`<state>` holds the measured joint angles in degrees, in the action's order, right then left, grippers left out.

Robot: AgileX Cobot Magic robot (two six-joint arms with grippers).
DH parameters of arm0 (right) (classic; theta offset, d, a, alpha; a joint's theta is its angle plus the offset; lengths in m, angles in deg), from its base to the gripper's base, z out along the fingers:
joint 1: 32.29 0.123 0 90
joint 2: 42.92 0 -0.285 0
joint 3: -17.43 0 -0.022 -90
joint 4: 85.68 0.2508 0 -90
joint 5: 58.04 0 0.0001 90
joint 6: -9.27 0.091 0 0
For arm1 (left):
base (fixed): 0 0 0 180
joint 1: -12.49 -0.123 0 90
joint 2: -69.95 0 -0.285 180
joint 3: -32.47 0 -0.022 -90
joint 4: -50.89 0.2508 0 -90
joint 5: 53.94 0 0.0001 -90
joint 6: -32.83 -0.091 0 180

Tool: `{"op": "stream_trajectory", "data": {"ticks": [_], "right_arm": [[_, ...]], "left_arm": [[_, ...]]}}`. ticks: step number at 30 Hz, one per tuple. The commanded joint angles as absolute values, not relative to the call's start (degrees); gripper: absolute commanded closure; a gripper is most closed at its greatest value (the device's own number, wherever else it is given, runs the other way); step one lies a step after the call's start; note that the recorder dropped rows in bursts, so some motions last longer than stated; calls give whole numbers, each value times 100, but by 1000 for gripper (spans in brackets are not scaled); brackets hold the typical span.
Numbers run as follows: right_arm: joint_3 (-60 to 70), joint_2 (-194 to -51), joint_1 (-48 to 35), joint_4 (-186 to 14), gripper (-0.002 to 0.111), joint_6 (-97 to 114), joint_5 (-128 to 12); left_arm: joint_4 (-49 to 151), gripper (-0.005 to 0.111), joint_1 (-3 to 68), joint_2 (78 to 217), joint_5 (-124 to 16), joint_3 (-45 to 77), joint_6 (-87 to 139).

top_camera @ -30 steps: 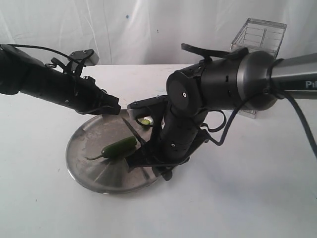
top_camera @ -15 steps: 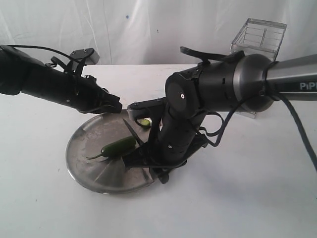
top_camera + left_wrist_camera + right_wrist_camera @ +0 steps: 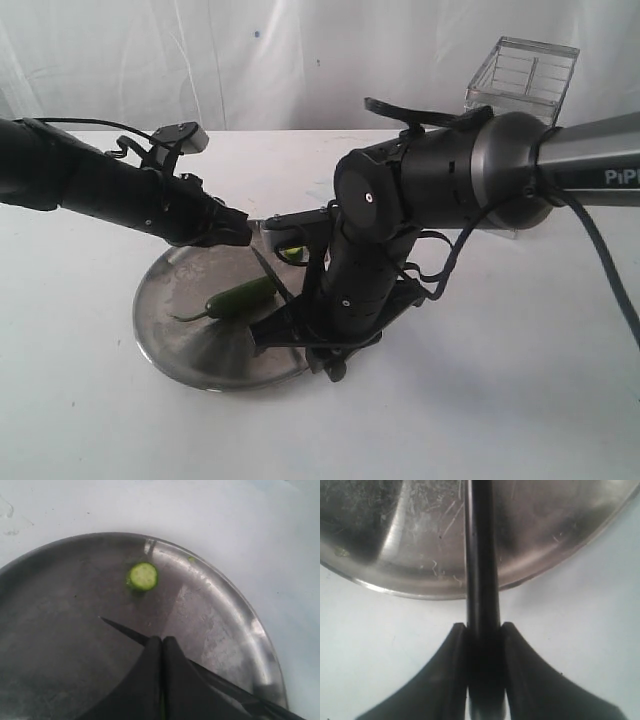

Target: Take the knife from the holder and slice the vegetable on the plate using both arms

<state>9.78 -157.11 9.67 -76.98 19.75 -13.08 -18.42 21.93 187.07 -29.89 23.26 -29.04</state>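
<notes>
Steel plate [image 3: 165, 330] sits on the white table [image 3: 500, 400]; taken as the reference landmark.

Chilli pepper [image 3: 238, 297]: lying on the plate near its middle, dark green, thin stem pointing toward the plate's near-left rim. One cut round slice [image 3: 143, 576] lies apart from it, near the plate's far rim; pale green cut face up.

Right gripper [image 3: 484, 630]: jaws clenched on the black handle of the knife [image 3: 479, 555], one finger on each side, just outside the plate's rim. The knife reaches in over the plate; its pointed blade tip shows in the left wrist view [image 3: 107, 622] above the plate surface, short of the slice. In the exterior view the blade runs just beside the pepper's blunt end; contact cannot be told.

Left gripper [image 3: 162, 641]: fingers pressed together, nothing between them, above the plate's far side near the slice.

Wire-grid holder [image 3: 520, 85]: upright, well beyond the plate, behind the right arm [image 3: 450, 185], with no knife in it
</notes>
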Motion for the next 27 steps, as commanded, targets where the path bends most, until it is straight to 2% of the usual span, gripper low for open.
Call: {"op": "stream_trajectory", "data": {"ticks": [1, 7, 27], "right_arm": [[902, -15709, 992, -7705, 108, 1989, -1336], [878, -15709, 992, -7705, 108, 1989, -1416], [878, -15709, 992, -7664, 108, 1989, -1462]], "left_arm": [[-2359, 107, 2188, 18679, -2815, 2339, -3175], [-3269, 107, 2188, 18713, -2358, 2339, -4034], [-3702, 107, 2188, 19222, -2392, 2339, -4673]]}}
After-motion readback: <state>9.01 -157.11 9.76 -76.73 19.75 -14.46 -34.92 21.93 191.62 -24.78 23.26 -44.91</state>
